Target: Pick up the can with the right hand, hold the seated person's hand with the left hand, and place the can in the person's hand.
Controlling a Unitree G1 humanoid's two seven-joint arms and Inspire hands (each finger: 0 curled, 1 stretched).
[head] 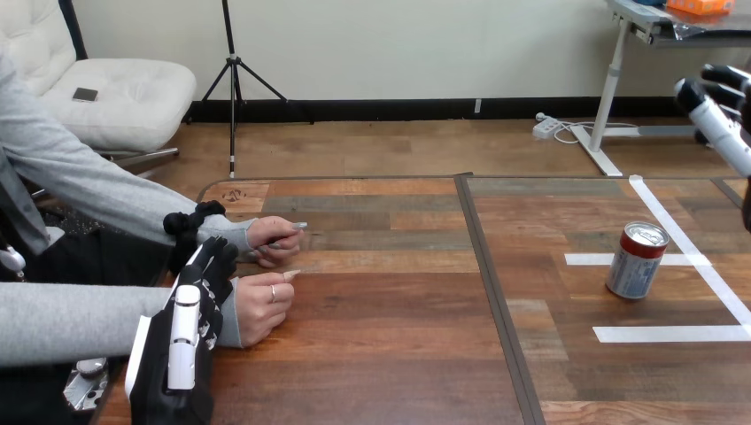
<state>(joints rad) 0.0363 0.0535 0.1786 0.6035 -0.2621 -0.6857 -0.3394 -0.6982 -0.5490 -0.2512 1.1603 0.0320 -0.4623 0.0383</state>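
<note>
A red, white and blue can (636, 259) stands upright on the table's right side, inside a box marked with white tape (673, 334). My right hand (714, 113) is raised at the view's right edge, above and beyond the can and well apart from it, its fingers straight. My left hand (188, 329) is at the lower left, thumb side up, with relaxed fingers (212, 258) reaching along the grey-sleeved wrist of the person's nearer hand (262, 306). That hand rests loosely closed on the table. I cannot tell whether my hand touches the wrist. The person's farther hand (274, 241) lies just beyond it.
A dark seam (492, 292) runs front to back down the middle of the wooden table. The person's forearms come in from the left edge. Bare table lies between the person's hands and the can.
</note>
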